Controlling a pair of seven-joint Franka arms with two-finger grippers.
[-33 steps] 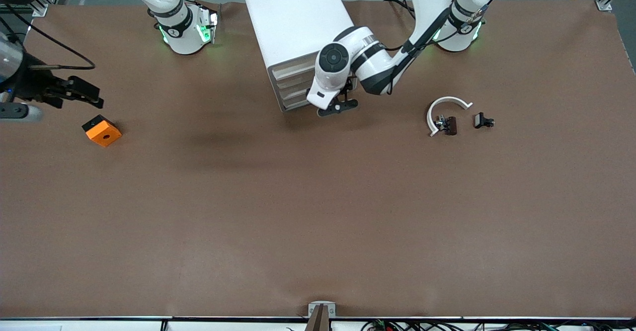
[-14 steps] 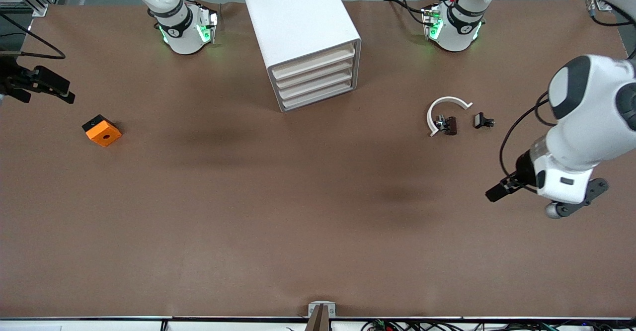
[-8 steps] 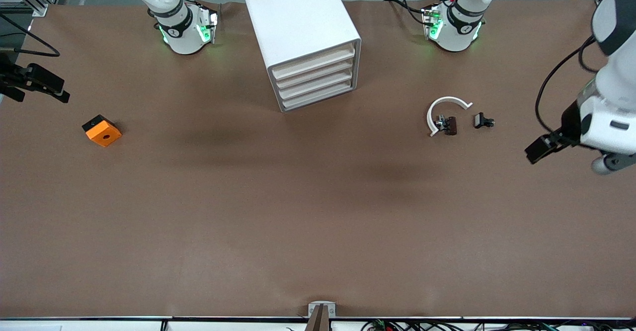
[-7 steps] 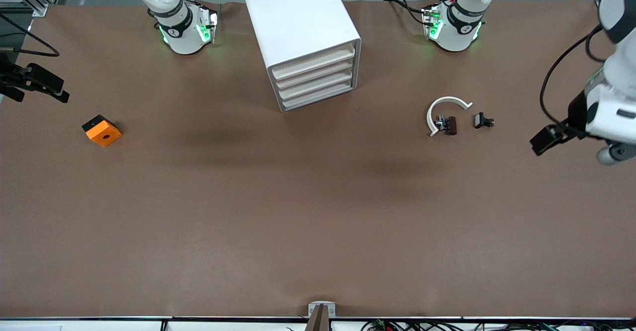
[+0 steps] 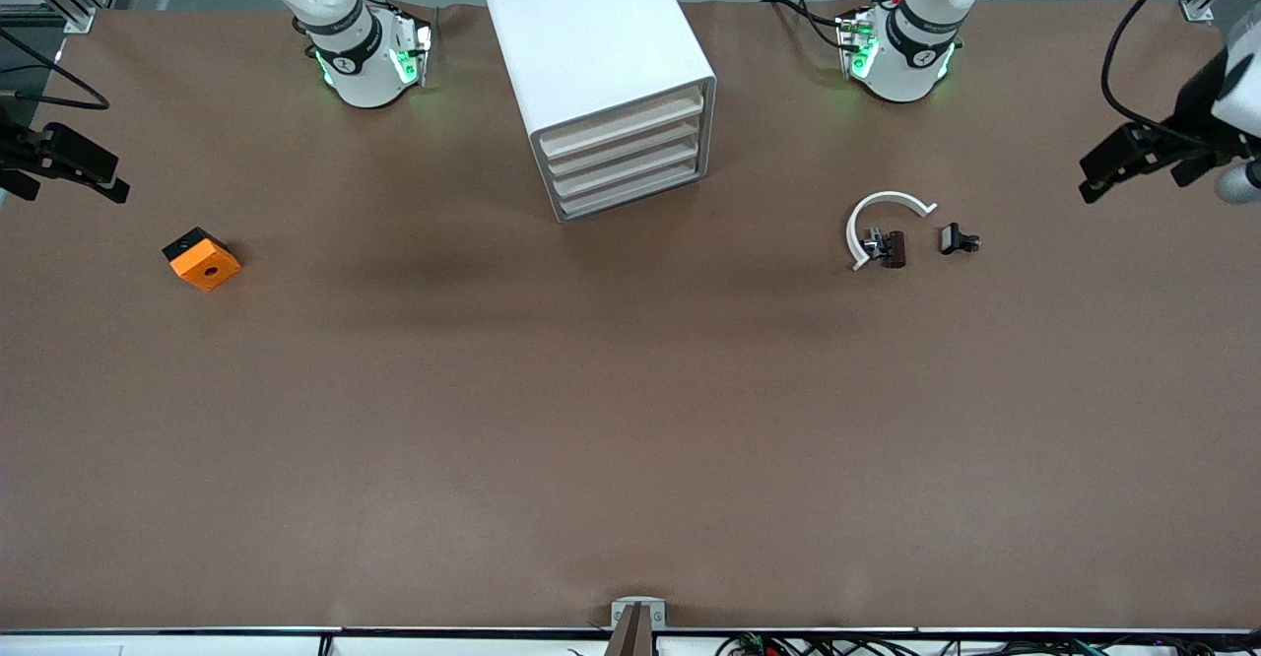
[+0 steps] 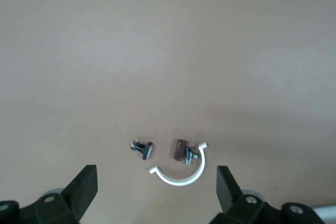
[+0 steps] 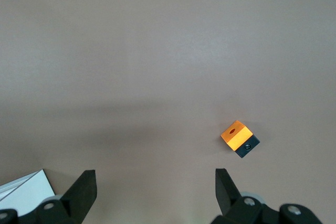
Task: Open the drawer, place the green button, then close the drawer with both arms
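The white drawer cabinet (image 5: 595, 55) stands between the two arm bases, and all of its drawers (image 5: 625, 161) are shut. The green-capped button shows in no view. My left gripper (image 5: 1092, 179) is up over the left arm's end of the table, open and empty. In the left wrist view (image 6: 156, 190) its fingers stand wide apart above bare table. My right gripper (image 5: 110, 183) is up over the right arm's end of the table. In the right wrist view (image 7: 155, 190) it is open and empty.
An orange block with a hole (image 5: 202, 259) lies near the right arm's end; it also shows in the right wrist view (image 7: 239, 138). A white curved piece (image 5: 880, 211) with two small black clips (image 5: 958, 239) lies toward the left arm's end; the left wrist view shows the piece (image 6: 181, 174) too.
My left gripper has left the front of the drawer cabinet and swung out to the left arm's end of the table. My right gripper has drawn back toward its end.
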